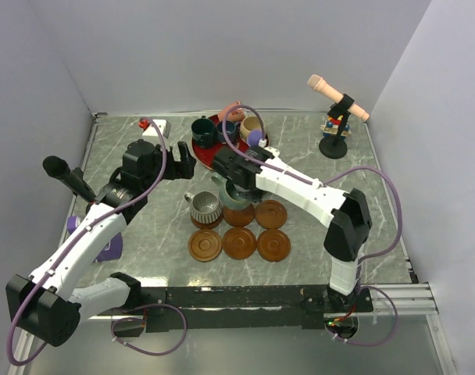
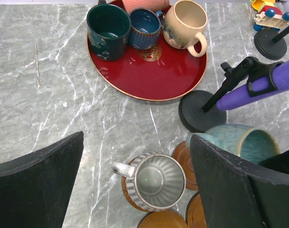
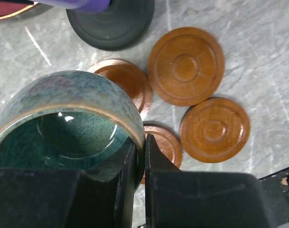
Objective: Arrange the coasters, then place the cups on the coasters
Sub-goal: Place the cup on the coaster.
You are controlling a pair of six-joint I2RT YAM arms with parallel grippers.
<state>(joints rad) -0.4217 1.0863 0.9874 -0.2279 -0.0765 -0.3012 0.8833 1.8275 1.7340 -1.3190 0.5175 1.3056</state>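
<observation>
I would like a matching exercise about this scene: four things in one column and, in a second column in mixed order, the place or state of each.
Column 1
1. grey ribbed cup
2. teal cup
3. beige cup
4. left tool

Column 2
A. on the red plate
B. gripped at its rim by the right tool
C. standing on a coaster
D. open, holding nothing

Pairs: 1-C, 2-B, 3-A, 4-D

A glossy red plate (image 2: 154,76) lies on the marble table (image 2: 40,95); beside it a purple toy microphone (image 2: 277,78) sits tilted above its black round base (image 2: 201,114). A peach microphone (image 1: 337,97) stands far right.
</observation>
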